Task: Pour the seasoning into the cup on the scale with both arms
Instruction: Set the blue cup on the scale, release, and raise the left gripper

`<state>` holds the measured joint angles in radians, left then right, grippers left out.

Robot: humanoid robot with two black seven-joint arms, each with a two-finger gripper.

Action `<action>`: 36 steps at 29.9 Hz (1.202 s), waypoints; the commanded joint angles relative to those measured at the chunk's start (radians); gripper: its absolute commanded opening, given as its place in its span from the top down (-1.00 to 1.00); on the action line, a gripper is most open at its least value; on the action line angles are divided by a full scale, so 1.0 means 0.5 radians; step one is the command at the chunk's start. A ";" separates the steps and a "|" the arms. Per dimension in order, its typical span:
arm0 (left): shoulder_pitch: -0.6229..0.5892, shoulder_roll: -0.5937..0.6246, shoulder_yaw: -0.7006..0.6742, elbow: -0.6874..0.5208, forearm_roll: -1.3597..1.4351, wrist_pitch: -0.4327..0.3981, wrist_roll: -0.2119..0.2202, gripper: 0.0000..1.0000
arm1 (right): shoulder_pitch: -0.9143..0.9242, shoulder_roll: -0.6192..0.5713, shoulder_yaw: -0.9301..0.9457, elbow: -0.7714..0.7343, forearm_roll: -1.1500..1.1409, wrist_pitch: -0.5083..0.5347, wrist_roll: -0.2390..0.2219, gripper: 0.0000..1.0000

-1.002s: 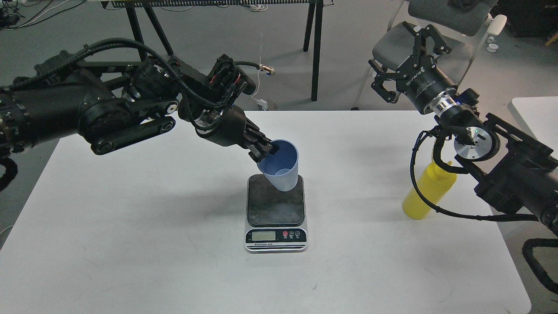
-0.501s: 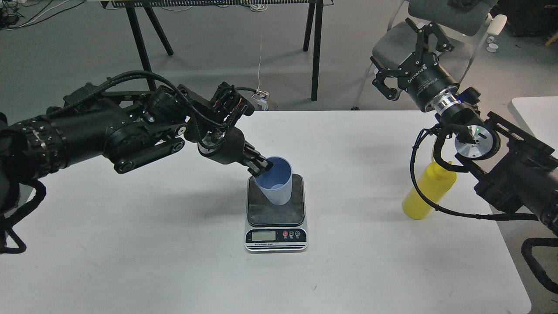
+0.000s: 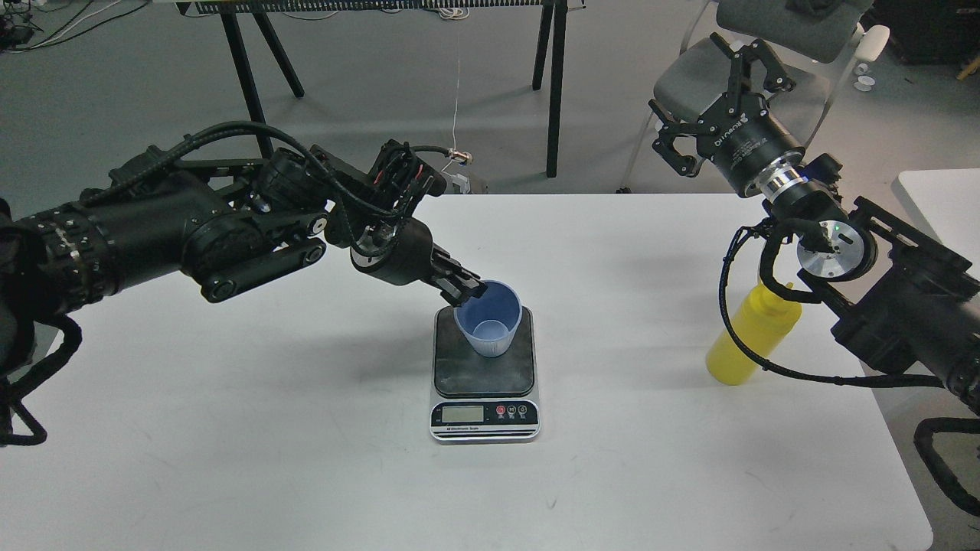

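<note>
Now my left gripper pinches the cup rim, cup upright on the scale. Placement nearly done. Right: seasoning stands untouched; my right gripper hangs spread, far. Pouring remains.

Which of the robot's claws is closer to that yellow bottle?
The right gripper, though it is raised well above and behind the yellow bottle, open and empty. The left gripper is far off at the blue cup on the scale.

Matt plastic cup and bottle — worn dark scale platform, smooth white table.
</note>
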<state>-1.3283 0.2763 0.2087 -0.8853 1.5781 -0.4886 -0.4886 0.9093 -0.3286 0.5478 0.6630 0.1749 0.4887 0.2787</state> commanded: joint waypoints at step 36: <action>0.625 0.337 -1.083 1.145 -2.941 0.000 0.000 -0.61 | -0.140 -0.588 0.288 0.232 0.426 0.000 -0.082 -0.99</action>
<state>-1.0846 0.4744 -0.3160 -0.3515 0.1714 -0.4880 -0.4886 0.8524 -0.5166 0.6946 0.7333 0.3002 0.4887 0.2590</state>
